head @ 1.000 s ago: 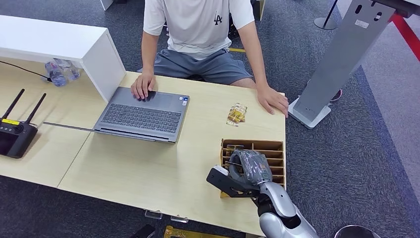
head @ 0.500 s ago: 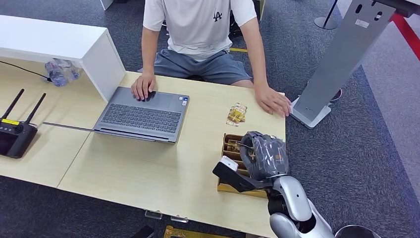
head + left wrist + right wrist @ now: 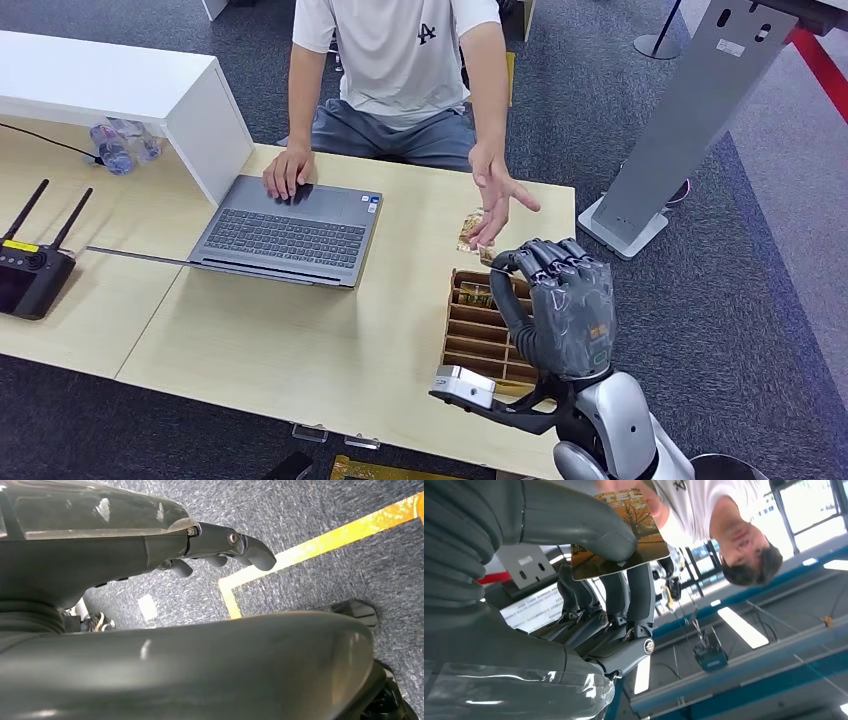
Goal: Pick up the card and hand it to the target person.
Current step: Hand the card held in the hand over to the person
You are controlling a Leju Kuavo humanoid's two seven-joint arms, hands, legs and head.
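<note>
The right hand (image 3: 565, 305) is raised above the wooden card rack (image 3: 480, 335) at the desk's near right, pinching the card (image 3: 624, 535) between thumb and fingers, presumably to offer it. Just beyond, the person's hand (image 3: 497, 192) reaches toward it, palm open. The left hand (image 3: 220, 545) hangs over carpet, seemingly empty.

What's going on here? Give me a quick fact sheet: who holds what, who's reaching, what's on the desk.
Right robot hand: raised over the desk, holding an orange printed card
Person's hand: reaching toward the card
Left robot hand: hanging over grey carpet, holding nothing
Brown slotted card box: below the right robot hand
Grey open laptop: person's other hand rests on it
</note>
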